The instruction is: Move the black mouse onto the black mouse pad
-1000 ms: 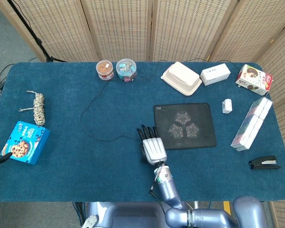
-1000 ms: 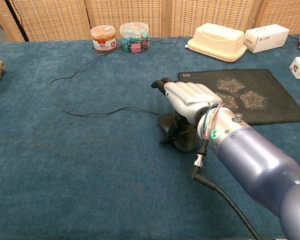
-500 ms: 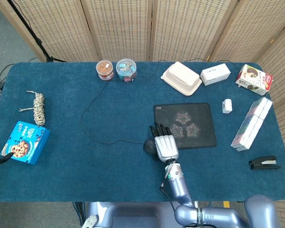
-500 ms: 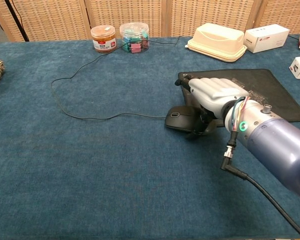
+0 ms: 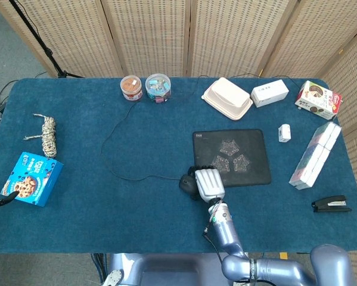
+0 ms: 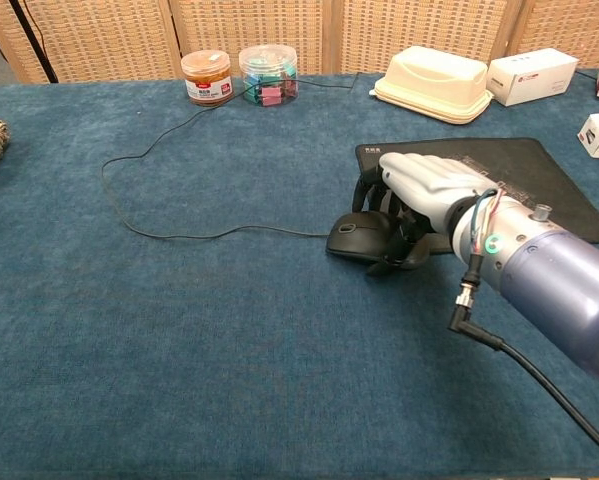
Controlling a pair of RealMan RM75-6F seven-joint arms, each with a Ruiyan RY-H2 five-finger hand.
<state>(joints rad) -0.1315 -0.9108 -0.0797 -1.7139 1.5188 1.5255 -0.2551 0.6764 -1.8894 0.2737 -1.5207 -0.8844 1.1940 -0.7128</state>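
The black mouse (image 5: 186,183) (image 6: 356,236) lies on the blue cloth, just off the near left corner of the black mouse pad (image 5: 241,152) (image 6: 519,185). Its thin cable (image 6: 179,232) trails away to the left and back. My right hand (image 5: 208,183) (image 6: 424,190) covers the mouse's right half. Its fingers curl down over the top of the mouse and the thumb sits against the near side, so it grips the mouse. The left hand shows only in the head view.
At the back stand two small jars (image 5: 130,87) (image 5: 158,88), a white clamshell box (image 5: 227,99) and a white carton (image 5: 269,92). A long white box (image 5: 314,156) and a stapler (image 5: 331,204) lie at the right. A rope (image 5: 47,135) and a cookie box (image 5: 33,179) are at the left.
The right hand slid right with the mouse from the cloth toward the pad's corner. Its fingers, stretched out before, have now curled down over the mouse.
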